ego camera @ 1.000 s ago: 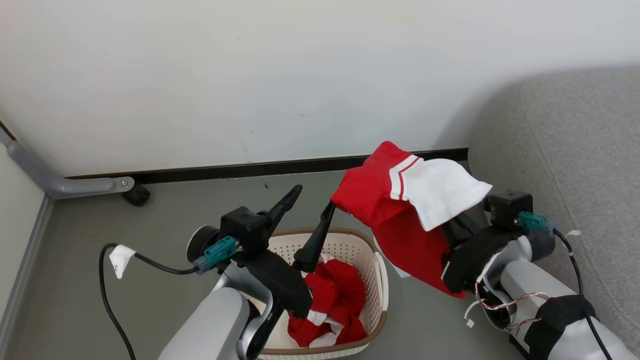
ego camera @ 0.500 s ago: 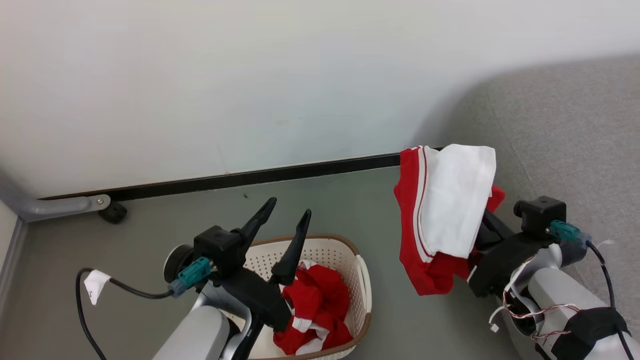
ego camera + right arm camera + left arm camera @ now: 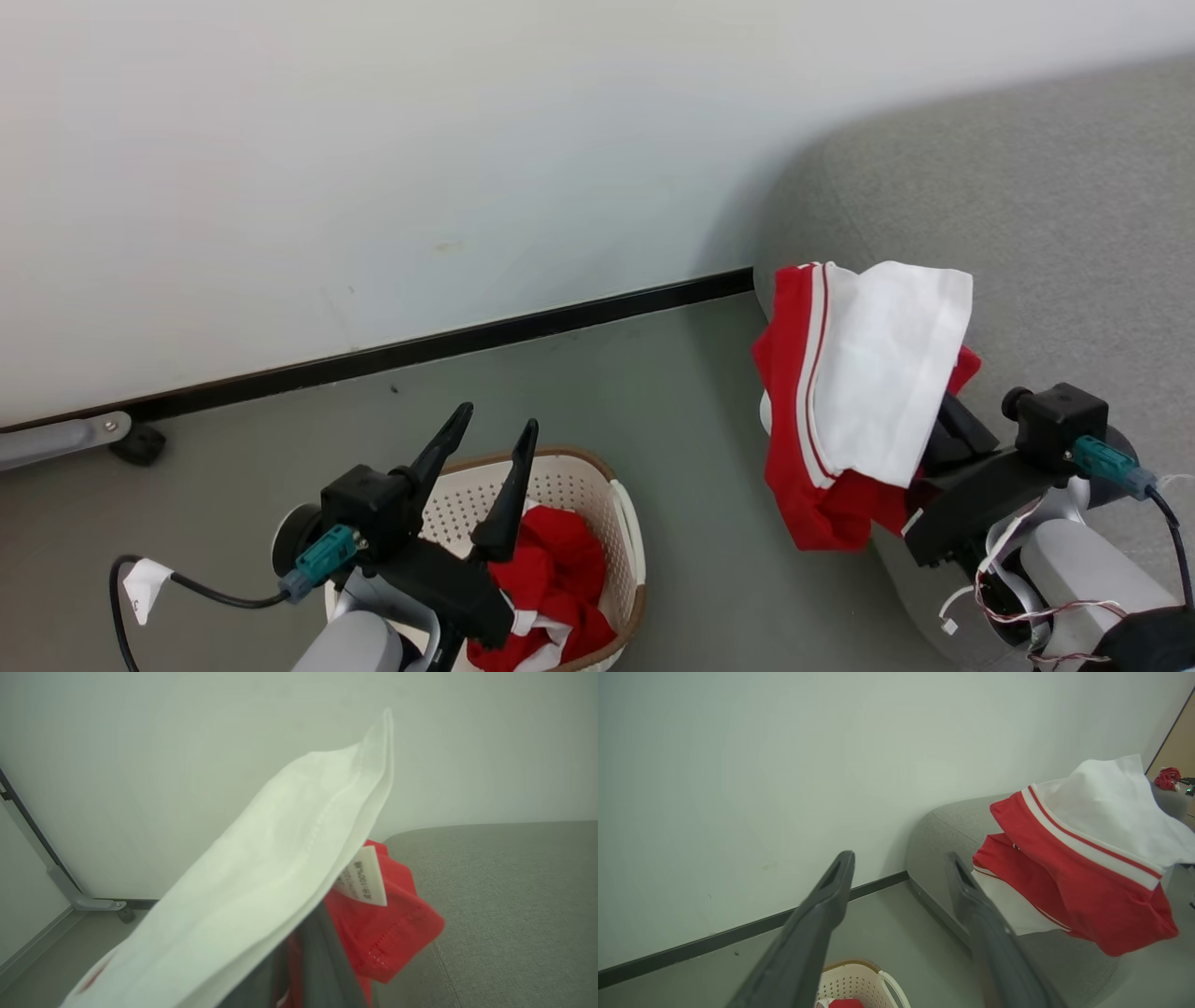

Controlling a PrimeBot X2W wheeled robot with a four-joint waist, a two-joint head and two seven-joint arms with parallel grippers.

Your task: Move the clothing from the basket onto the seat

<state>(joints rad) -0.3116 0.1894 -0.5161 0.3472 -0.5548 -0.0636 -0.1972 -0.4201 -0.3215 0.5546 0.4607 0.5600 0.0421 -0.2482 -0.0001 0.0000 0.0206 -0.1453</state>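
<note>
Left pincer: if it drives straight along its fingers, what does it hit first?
Likely the wall, low down near the black skirting, just beside the seat's rounded end. The left pincer stands open, nothing between; depth unclear.

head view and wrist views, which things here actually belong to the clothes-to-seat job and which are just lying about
Part of the job:
- grey seat
- basket
- red garment inside the basket
- red and white garment up in the air at the seat's edge

Just lying about:
- grey metal leg with black caster by the wall
- small red bundle far off, left wrist view
</note>
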